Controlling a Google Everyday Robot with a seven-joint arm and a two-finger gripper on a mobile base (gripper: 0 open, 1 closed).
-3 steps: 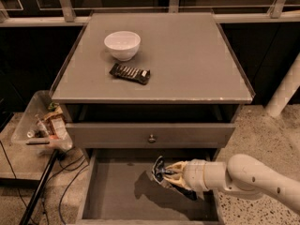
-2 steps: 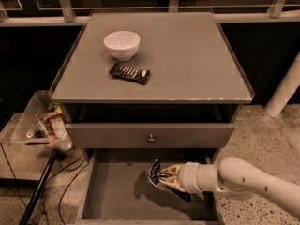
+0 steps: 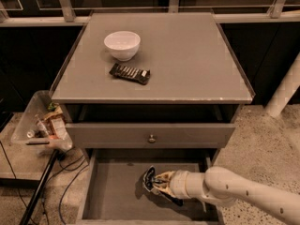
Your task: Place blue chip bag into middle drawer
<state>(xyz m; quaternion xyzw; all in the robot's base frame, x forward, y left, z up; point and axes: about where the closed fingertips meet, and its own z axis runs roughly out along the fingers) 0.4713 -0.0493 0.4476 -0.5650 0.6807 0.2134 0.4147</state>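
Leftward and a little lower than a second ago, the gripper (image 3: 157,182) now reaches inside the middle drawer (image 3: 112,198), its fingers clamped on the blue chip bag (image 3: 150,178), held close over the drawer's grey floor. Speckled stone flooring (image 3: 262,135) spreads to the right of the fingers. Above and behind them stands the grey bench (image 3: 197,55), with a knobbed drawer front (image 3: 197,135) just over them. Far to their left sits a clear bin (image 3: 26,123) of litter. On the bench top rest a white bowl (image 3: 122,44) and, nearer the fingers, a dark candy wrapper (image 3: 130,73).
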